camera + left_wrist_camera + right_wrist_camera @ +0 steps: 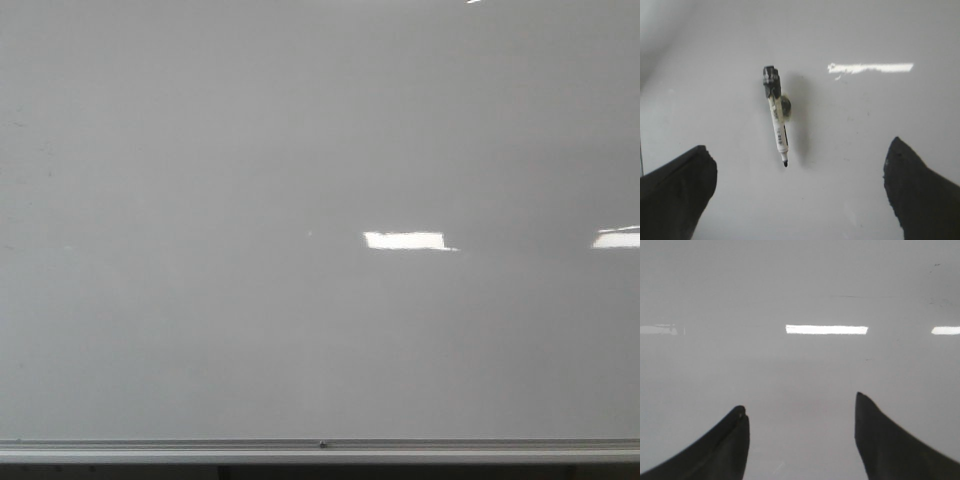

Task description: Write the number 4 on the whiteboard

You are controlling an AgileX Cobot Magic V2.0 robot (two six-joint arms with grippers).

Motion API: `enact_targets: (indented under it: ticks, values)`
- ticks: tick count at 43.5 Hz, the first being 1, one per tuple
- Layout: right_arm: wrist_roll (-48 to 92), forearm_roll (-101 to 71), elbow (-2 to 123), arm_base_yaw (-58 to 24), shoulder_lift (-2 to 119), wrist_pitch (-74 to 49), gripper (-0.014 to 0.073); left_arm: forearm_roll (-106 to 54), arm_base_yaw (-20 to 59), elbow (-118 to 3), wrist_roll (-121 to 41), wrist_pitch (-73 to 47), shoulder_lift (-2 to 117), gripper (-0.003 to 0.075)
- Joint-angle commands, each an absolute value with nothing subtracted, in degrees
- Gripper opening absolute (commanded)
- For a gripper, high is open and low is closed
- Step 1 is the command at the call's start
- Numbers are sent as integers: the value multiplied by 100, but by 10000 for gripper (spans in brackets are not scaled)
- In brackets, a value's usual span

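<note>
One whiteboard, one marker, uncapped

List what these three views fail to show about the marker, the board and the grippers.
- Marker: seen only in the left wrist view; its label print is too small to read, and what holds it against the whiteboard is partly hidden behind its barrel.
- Both arms: outside the front view's frame.
- Left gripper and right gripper: fingers cut off by the picture edge, both open, nothing between them.
- Board edges: only the lower rail shows.
</note>
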State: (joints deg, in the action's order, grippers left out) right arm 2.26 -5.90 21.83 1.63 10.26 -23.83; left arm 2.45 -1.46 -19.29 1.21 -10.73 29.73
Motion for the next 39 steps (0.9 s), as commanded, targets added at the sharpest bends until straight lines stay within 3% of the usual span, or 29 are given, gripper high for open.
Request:
enact_targets:
  ticks: [1, 12, 29, 39]
  values:
    - [250, -557, 2374, 184, 1137, -1962, 485, 334, -199, -2532, 119, -749, 3934, 627]
    - [250, -557, 2374, 184, 1137, -1962, 485, 337, -707, -3309, 119, -288, 6053, 626]
    - [250, -557, 2374, 184, 1137, -1968, 485, 337, -742, -3376, 119, 1431, 7782, 624]
    - [250, -557, 2374, 184, 1137, -1968, 485, 337, -742, -3376, 119, 2364, 8564, 579]
